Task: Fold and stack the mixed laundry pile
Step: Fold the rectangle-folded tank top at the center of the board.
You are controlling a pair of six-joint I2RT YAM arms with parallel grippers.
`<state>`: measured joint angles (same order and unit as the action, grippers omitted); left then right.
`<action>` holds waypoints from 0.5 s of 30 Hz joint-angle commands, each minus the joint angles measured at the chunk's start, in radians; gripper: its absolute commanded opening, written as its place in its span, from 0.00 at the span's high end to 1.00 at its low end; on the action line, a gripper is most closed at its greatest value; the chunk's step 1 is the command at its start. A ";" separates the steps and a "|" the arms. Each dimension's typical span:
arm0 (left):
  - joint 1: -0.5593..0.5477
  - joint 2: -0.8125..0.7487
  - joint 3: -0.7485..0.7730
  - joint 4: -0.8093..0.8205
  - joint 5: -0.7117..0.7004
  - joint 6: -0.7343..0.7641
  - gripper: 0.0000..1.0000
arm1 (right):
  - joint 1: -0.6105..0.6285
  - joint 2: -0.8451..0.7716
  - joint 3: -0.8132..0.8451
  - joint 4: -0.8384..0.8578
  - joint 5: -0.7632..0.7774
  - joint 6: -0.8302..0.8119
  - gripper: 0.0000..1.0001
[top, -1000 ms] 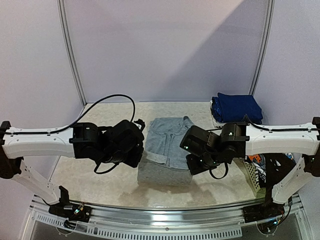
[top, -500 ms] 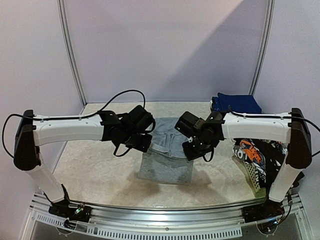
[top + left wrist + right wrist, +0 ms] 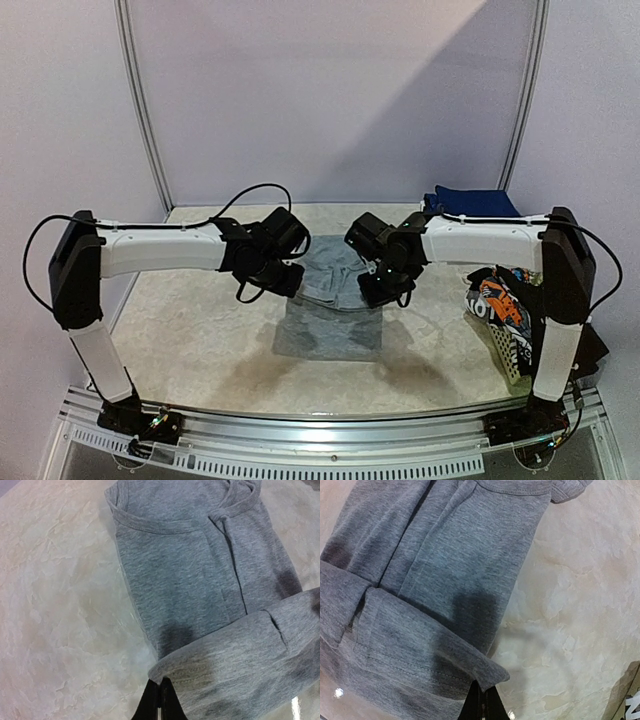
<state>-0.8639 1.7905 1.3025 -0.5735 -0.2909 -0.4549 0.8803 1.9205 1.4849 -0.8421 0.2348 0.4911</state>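
A cream marbled worktop [image 3: 190,340] fills the bay, glossy enough to carry soft shadows of the arms. It is closed in by pale lilac walls [image 3: 330,90], with grey upright poles [image 3: 140,100] at the back corners and a ribbed metal rail [image 3: 330,440] along the near edge.

At the right edge stands a white lattice plastic basket [image 3: 505,355]. An orange-black-white printed garment [image 3: 497,300] spills over its rim, with dark cloth beside it. In the far right corner lie navy blue folded pieces [image 3: 475,203], stacked flat.

The grey knit shirt [image 3: 330,320] lies in the middle of the worktop, between the two arms. Its heathered cloth is narrowed into a long panel, neckline band at the far end [image 3: 165,527]. The near part rests flat on the surface, while a band of it is lifted and doubled over the rest — a rounded fold with stitched hem showing.

The left tool [image 3: 161,702] has its black fingers pressed together on the left corner of that raised fold. The right tool [image 3: 482,702] is likewise pinched on the right corner — both hold the cloth off the worktop.
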 commanded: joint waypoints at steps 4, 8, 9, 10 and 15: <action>0.041 0.067 0.035 0.052 0.054 0.025 1.00 | -0.034 0.067 0.043 0.015 -0.028 -0.034 1.00; 0.050 0.092 0.039 0.072 0.065 0.028 1.00 | -0.049 0.096 0.053 0.023 -0.036 -0.037 1.00; 0.053 0.100 0.042 0.074 0.067 0.028 1.00 | -0.053 0.105 0.055 0.025 -0.039 -0.037 0.99; 0.057 0.108 0.044 0.077 0.070 0.027 1.00 | -0.056 0.110 0.059 0.029 -0.041 -0.038 0.97; 0.073 0.150 0.057 0.100 0.084 0.019 0.99 | -0.083 0.146 0.088 0.037 -0.050 -0.039 0.87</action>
<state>-0.8192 1.8992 1.3315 -0.5098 -0.2295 -0.4374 0.8272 2.0293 1.5269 -0.8230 0.1974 0.4606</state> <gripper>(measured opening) 0.012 0.101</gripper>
